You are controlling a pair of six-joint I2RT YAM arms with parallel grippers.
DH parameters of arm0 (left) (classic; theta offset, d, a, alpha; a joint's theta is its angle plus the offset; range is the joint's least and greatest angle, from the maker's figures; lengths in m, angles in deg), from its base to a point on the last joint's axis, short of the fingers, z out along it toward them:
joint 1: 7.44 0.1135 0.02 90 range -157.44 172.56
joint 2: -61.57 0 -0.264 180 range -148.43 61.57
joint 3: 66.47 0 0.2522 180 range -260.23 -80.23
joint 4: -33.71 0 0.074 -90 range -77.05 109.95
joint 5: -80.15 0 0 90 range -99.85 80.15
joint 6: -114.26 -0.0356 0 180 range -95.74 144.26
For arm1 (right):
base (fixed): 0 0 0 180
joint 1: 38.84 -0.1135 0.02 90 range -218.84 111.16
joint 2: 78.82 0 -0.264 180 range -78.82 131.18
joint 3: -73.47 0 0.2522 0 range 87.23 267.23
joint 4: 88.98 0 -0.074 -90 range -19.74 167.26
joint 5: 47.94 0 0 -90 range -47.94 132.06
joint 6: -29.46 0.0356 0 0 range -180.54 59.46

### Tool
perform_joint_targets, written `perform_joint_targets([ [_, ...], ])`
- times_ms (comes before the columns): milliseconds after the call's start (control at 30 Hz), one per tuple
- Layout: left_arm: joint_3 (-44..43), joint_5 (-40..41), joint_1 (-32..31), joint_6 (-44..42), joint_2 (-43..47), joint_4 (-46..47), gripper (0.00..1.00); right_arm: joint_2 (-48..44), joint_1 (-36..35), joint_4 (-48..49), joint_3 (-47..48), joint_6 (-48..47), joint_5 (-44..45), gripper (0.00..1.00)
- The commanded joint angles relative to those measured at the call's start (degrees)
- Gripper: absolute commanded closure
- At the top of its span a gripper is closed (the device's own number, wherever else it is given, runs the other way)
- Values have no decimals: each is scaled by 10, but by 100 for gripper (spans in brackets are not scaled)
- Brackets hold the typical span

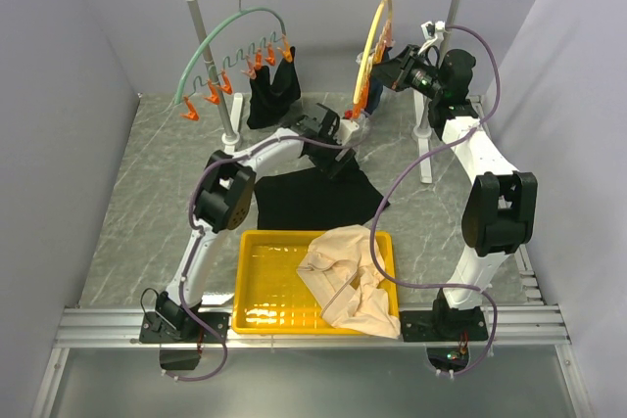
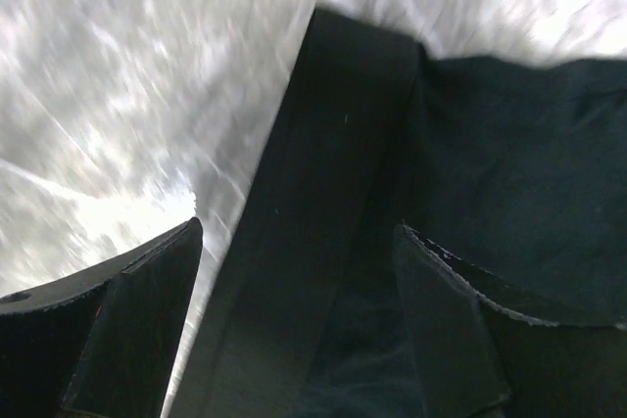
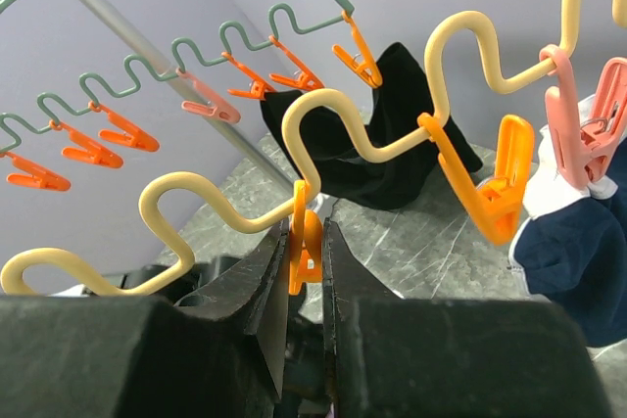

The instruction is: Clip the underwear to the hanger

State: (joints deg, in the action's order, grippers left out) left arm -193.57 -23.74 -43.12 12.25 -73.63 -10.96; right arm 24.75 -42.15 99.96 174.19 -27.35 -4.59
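Over the table's middle, at twelve o'clock from the yellow tray, my left gripper is hanging with its fingers spread wide at the edge of the black underwear, which is lying flat. Up at one o'clock, my right gripper is pinching an orange clip on the pale yellow hanger.
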Motion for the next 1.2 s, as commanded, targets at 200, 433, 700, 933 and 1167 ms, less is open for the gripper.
perform_joint_targets([
  [200,8,136,-39,86,-17,-59,19,-35,4,7,-8,-1,-5,100],
  [433,12,54,-14,142,-42,-65,20,-38,3,6,-13,-1,-6,100],
  [700,26,63,-21,126,6,-33,18,-37,3,7,-12,-2,-7,100],
  [933,-23,134,-20,145,8,-30,20,-39,3,6,-9,-3,-6,100],
  [1167,-54,112,-13,263,13,-91,25,-40,3,2,-11,-8,-10,100],
])
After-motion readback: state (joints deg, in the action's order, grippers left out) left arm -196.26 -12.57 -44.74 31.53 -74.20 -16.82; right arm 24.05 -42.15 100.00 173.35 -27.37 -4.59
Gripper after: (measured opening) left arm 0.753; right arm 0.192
